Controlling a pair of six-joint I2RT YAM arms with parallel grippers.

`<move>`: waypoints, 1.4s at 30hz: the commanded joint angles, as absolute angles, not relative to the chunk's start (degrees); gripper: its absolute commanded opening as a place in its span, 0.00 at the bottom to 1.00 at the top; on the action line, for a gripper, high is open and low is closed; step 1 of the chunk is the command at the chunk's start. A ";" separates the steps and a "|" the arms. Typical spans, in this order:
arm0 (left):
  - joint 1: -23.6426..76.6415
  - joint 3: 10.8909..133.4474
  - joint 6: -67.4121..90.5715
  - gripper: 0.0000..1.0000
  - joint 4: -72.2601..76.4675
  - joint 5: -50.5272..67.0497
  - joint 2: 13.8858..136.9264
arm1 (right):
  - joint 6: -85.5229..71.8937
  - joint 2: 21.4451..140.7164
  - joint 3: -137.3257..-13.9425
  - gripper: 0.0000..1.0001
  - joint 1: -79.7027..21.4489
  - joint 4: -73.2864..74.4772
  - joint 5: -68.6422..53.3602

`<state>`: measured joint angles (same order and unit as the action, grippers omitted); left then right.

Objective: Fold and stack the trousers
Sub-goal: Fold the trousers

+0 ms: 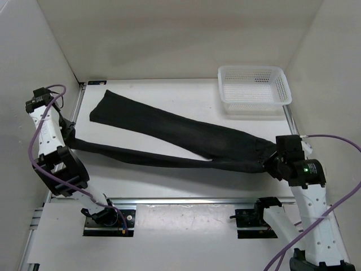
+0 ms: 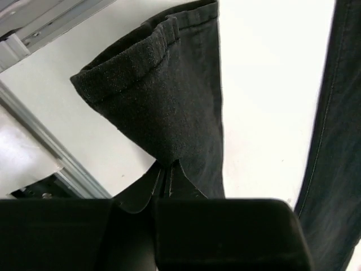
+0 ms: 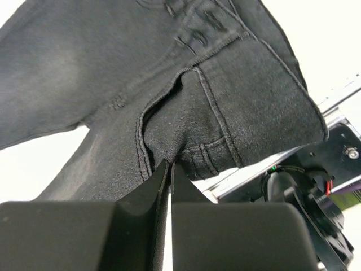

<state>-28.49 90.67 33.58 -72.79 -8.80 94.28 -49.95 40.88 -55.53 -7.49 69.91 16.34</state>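
Note:
The black trousers (image 1: 186, 135) lie stretched across the white table, waist at the right, the two legs splayed to the left. My left gripper (image 1: 69, 135) is shut on the hem end of the near leg at the table's left edge; in the left wrist view the jaws (image 2: 168, 172) pinch the cuff cloth (image 2: 152, 101), which stands up from them. My right gripper (image 1: 272, 162) is shut on the waist end; in the right wrist view the jaws (image 3: 170, 166) pinch the waistband by a belt loop (image 3: 206, 152). The far leg's hem (image 1: 104, 110) lies flat at the back left.
A white mesh basket (image 1: 254, 87) stands at the back right corner. Metal rails run along the table's left edge (image 2: 39, 141) and near edge (image 1: 186, 200). White walls enclose the table on three sides. The right arm's base mount (image 3: 338, 147) sits on the near side of the waistband.

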 commanded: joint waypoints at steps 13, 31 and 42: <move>-18.03 118.81 33.40 0.10 -73.39 -14.77 110.64 | -45.09 53.76 -63.80 0.00 -6.77 62.85 27.50; -10.20 149.14 30.06 0.10 -70.85 -14.06 136.49 | -38.58 78.20 -67.58 0.00 0.79 49.13 27.78; -9.05 148.26 31.29 0.10 -66.80 -12.05 136.40 | -38.06 86.30 -72.33 0.00 1.32 47.46 29.09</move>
